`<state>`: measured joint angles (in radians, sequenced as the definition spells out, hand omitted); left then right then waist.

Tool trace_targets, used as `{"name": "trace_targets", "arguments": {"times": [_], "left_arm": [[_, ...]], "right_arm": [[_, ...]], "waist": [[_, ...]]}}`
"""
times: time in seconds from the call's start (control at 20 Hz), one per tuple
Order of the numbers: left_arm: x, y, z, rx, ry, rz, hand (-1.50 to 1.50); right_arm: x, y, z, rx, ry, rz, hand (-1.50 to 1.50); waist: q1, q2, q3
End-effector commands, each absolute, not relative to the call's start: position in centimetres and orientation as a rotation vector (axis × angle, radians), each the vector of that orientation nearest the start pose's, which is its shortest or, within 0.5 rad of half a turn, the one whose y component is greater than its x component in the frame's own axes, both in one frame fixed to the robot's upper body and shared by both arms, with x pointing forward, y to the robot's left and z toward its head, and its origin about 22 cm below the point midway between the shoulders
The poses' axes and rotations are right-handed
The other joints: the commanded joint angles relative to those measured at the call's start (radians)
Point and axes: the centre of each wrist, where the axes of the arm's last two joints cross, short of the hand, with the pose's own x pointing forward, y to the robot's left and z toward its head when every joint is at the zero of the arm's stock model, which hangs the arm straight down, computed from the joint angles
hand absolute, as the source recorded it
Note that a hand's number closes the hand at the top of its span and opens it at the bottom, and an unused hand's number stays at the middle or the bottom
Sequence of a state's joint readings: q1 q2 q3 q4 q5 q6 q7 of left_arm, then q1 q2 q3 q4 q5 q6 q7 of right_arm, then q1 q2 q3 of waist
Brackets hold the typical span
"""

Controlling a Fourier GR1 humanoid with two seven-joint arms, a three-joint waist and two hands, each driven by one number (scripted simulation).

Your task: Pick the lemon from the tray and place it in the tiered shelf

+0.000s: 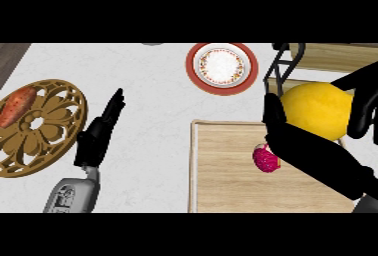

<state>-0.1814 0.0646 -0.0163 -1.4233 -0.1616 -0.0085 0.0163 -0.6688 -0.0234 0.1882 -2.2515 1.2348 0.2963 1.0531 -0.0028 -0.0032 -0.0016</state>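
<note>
The lemon (pixel 319 111) sat in the right hand (pixel 310 150), the black thumb curled along its left side and fingers wrapped over its right, so the hand was grasping it. It was lifted above the far right corner of the wooden tray (pixel 221 170), just in front of the tiered shelf (pixel 295 60). The fruit looked nearly round from above, with its slightly longer axis running near to far; which way its tips pointed could not be told, since the hand covered its ends.

The shelf's black wire frame curved up just beyond the lemon, and a pale wooden tier showed behind it at the far right edge of the view. On the tray, just below the thumb, lay a pink fruit (pixel 266 158), partly hidden by the hand. The tray's left and near portions were bare wood.

A red-rimmed plate (pixel 221 67) stood on the counter left of the shelf, at the far edge. Far to the left lay a carved wooden trivet (pixel 52 145) with an orange-red vegetable (pixel 16 107) on its far left rim. The left hand (pixel 100 132) rested open between trivet and tray, fingers straight and pointing away, holding nothing. White counter (pixel 155 110) lay open between it and the tray.
</note>
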Motion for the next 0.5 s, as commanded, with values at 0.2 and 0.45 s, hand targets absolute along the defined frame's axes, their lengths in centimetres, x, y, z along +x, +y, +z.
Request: {"name": "trace_targets", "arguments": {"times": [0.2, 0.45], "left_arm": [[28.0, 22.1, 1.0, 0.115, -1.561, -0.26, 0.0], [28.0, 21.6, 1.7, 0.096, -1.583, -0.262, 0.0]], "right_arm": [[22.5, -16.3, 31.7, -1.318, -1.529, 0.085, 1.5], [24.3, -18.1, 34.3, -1.383, -1.52, 0.035, 1.5]], "waist": [[0.004, 0.0, 0.001], [0.006, 0.001, 0.001]]}}
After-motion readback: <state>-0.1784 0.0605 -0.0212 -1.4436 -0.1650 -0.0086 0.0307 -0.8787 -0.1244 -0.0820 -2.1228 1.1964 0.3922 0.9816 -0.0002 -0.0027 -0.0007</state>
